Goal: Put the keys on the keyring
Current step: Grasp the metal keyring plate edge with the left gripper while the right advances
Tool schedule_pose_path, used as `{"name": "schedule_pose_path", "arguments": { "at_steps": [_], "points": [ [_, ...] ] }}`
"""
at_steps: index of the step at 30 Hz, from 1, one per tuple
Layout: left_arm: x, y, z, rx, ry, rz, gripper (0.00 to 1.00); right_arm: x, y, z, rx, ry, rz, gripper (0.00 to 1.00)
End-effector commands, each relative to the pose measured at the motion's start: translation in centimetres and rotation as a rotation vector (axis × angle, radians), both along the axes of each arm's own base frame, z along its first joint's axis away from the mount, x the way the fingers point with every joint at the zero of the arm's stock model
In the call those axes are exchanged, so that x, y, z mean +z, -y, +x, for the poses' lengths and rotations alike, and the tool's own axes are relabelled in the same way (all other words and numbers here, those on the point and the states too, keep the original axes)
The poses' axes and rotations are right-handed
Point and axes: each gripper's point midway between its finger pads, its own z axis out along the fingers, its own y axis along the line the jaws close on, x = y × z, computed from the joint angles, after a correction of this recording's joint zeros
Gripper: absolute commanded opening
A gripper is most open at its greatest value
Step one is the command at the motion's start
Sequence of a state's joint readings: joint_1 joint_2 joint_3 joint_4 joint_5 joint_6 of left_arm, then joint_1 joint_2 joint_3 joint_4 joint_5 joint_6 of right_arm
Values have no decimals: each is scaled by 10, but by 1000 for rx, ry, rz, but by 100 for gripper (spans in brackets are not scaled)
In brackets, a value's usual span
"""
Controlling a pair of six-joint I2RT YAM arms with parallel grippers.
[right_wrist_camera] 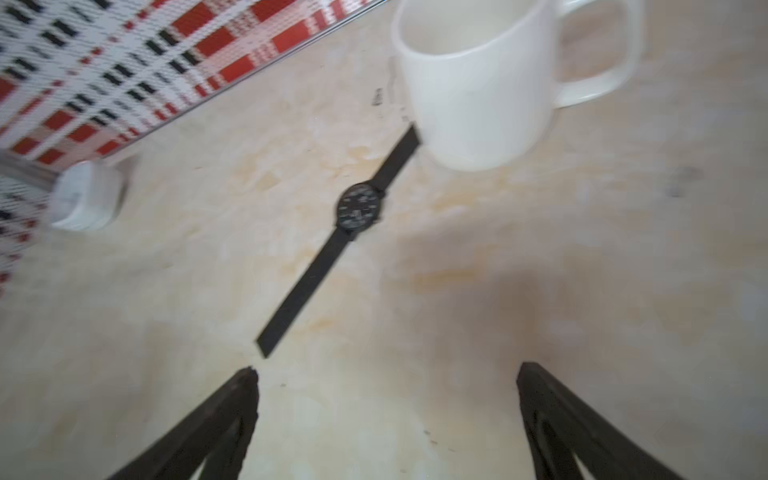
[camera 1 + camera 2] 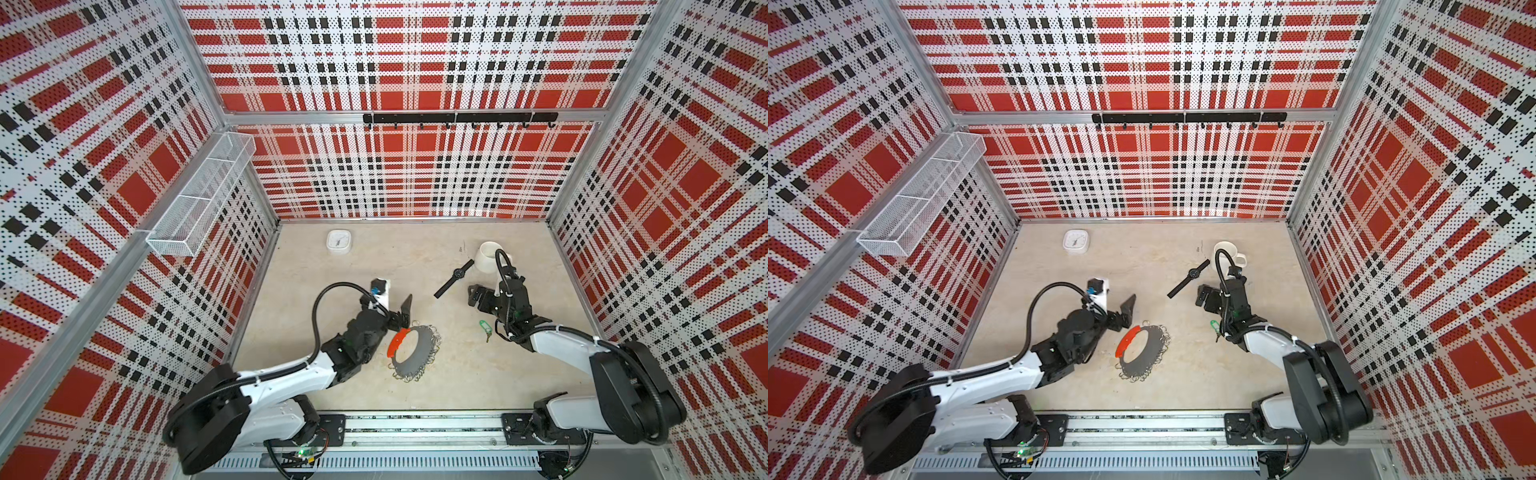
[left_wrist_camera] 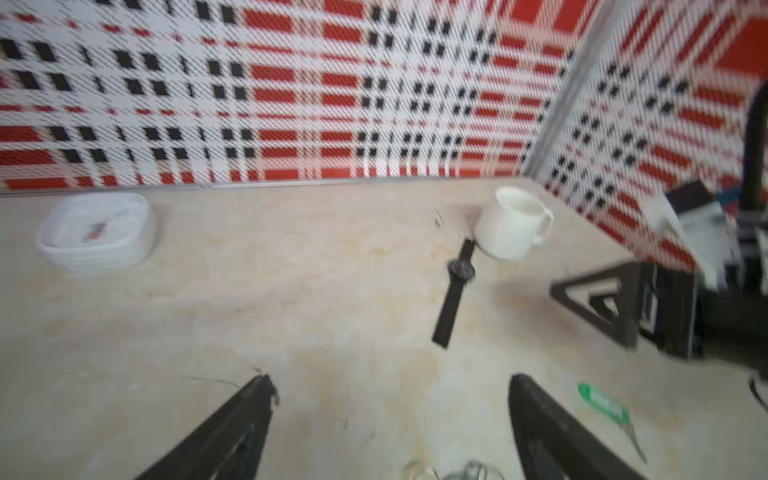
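Observation:
The keyring (image 2: 405, 371) (image 2: 1133, 370) lies flat on the table's middle, a grey ring with a red section (image 2: 397, 343) and wire loops along its rim. My left gripper (image 2: 404, 315) (image 2: 1125, 315) hovers just beyond the red section's far end, open with nothing between its fingers (image 3: 390, 382); a few wire loops (image 3: 469, 471) show beneath it. The keys (image 2: 483, 326) (image 2: 1214, 325) (image 3: 602, 401), a green tag with a small dark key, lie on the table right of the keyring, close beside the right arm's wrist. My right gripper (image 2: 474, 297) (image 2: 1204, 297) (image 1: 386, 370) is open over bare table, farther back than the keys.
A black wristwatch (image 2: 457, 273) (image 1: 357, 205) lies stretched out just beyond the right gripper, its far end by a white mug (image 2: 490, 255) (image 1: 473, 83). A white square clock (image 2: 338, 242) (image 3: 95, 232) sits at the back. A mesh basket (image 2: 199, 195) hangs on the left wall.

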State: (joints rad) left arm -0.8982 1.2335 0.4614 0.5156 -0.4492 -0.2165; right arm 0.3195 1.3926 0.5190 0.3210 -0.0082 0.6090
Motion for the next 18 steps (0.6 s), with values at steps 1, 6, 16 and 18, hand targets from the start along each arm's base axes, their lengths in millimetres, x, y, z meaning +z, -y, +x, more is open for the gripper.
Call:
{"name": "schedule_pose_path", "arguments": {
  "at_steps": [1, 6, 16, 18],
  "points": [
    [-11, 27, -6, -118, 23, 95, 83, 16, -41, -5, 175, 51, 175, 100],
    [-38, 54, -12, -262, -16, 174, 66, 23, -32, -5, 149, 91, 111, 94],
    [-65, 66, -15, -320, -28, 296, 55, 21, -21, -3, 101, 93, 54, 73],
    [-68, 65, -15, -323, -35, 314, 54, 18, -20, -2, 93, 79, 48, 74]
  ]
}}
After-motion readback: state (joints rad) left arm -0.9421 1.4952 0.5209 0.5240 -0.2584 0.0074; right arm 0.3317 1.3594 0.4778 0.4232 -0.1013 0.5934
